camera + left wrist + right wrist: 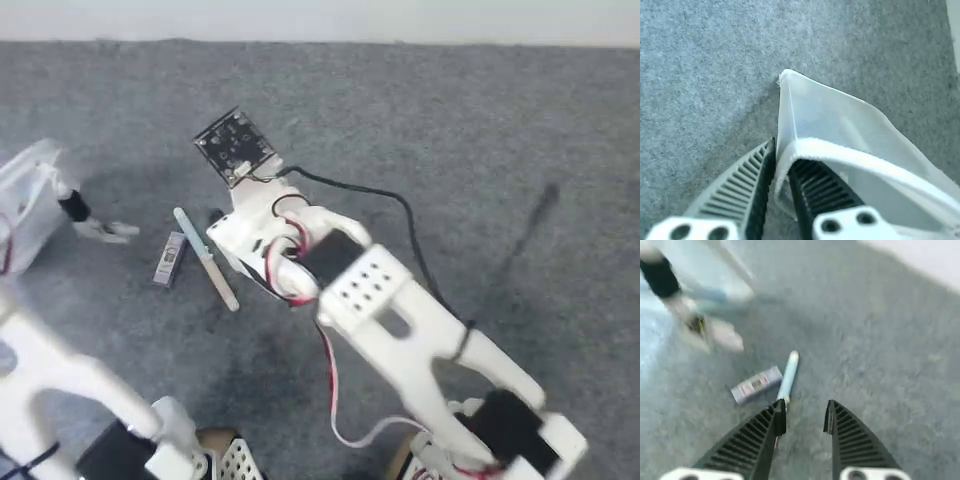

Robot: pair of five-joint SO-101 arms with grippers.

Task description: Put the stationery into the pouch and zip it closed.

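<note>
1. The pouch (850, 125) lies at the far left of the high view. My left gripper (782, 156) is clenched on its rim with one finger inside, I judge to hold the mouth open.
2. My right gripper (804, 416) hangs released over the pen (788, 374), probably lining up a pick.
3. The small box (756, 384) lies just beside the pen; its label is too blurred to read.

The pouch (24, 200) — translucent white mesh with a thick white rim band — has that rim pinched between the fingers of the left gripper (780, 150). Near the pouch a small lilac-grey box (170, 259) lies flat. Just past it, farther from the pouch, lies a pen (206, 259) — pale blue and cream.
</note>
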